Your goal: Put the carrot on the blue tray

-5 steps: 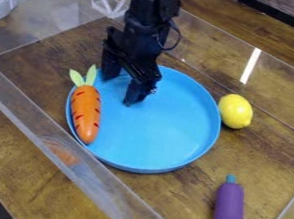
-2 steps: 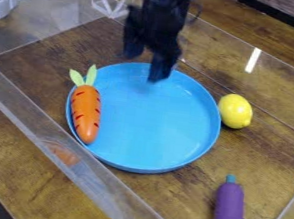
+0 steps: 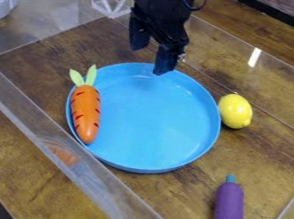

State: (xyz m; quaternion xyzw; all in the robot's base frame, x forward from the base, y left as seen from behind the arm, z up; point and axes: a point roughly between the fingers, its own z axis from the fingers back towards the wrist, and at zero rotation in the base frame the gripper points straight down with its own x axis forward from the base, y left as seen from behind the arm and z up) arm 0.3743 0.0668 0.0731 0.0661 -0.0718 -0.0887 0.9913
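Note:
The orange carrot (image 3: 85, 111) with its green leafy top lies along the left rim of the big round blue tray (image 3: 160, 133), its body resting on the rim and its leaves hanging over the outer edge. My black gripper (image 3: 149, 57) hovers above the tray's far edge, pointing down, its jaws open and nothing between them. It stands well apart from the carrot, up and to the right of it.
A yellow lemon (image 3: 235, 111) sits just right of the tray. A purple eggplant (image 3: 228, 217) lies at the front right. Clear plastic walls (image 3: 29, 107) fence the wooden table on the left and front.
The gripper has risen from low over the tray beside the carrot and moved toward the tray's far edge, away from the carrot. The carrot has stayed in place.

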